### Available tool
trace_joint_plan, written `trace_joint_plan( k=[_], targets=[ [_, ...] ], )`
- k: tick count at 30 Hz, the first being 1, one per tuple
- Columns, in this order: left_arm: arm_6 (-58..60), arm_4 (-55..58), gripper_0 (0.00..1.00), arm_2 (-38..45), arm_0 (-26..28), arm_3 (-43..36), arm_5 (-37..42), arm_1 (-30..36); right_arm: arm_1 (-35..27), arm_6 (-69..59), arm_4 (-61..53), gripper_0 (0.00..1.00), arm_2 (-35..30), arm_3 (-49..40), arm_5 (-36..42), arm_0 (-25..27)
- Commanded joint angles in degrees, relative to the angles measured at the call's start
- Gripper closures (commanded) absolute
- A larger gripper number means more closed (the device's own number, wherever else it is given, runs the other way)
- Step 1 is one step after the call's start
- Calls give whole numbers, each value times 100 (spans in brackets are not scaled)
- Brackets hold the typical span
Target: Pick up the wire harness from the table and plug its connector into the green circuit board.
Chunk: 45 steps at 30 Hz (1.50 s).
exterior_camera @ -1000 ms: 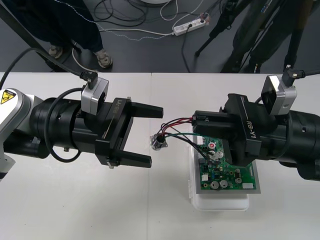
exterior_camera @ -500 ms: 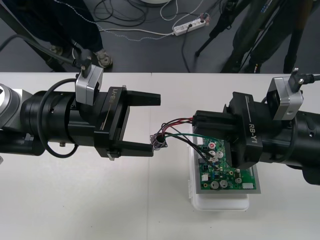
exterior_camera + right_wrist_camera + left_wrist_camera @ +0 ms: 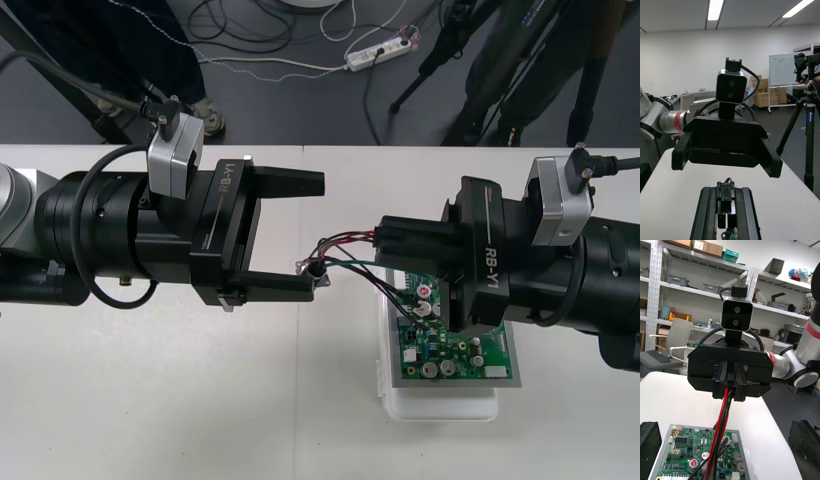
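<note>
In the front view my right gripper is shut on the black plug of the wire harness, above the far left corner of the green circuit board. Red, black and green wires run left from the plug to the round metal socket, which hangs just inside the near fingertip of my open left gripper. The right wrist view has the plug between my right gripper's fingers, facing the left gripper. The left wrist view has the right gripper holding the plug, with wires hanging over the board.
The board sits on a white base near the table's front edge at the right. Both arms lie across the middle of the table, their grippers facing each other. Cables and tripod legs cross the dark floor beyond the far edge.
My left gripper has risen a little, so its open fingers now bracket the socket end. The right gripper has shifted slightly left with the plug.
</note>
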Motion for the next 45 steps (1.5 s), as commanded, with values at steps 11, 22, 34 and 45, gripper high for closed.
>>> trace_joint_plan(
  k=[11, 22, 34, 45],
  targets=[
    [-469, 92, 0, -135, -252, -295, 245, 178, 247, 197, 668, 100, -346, -607, 107, 49],
    [-495, 83, 0, -223, -296, -304, 245, 107, 247, 311, 668, 100, -337, -599, 98, 49],
    [-478, -163, 0, -232, -419, -295, 263, -183, 247, 311, 668, 100, -337, -599, 98, 49],
    [-425, -383, 0, -328, -595, -278, 333, -367, 256, 311, 668, 100, -311, -599, 89, 49]
  ],
)
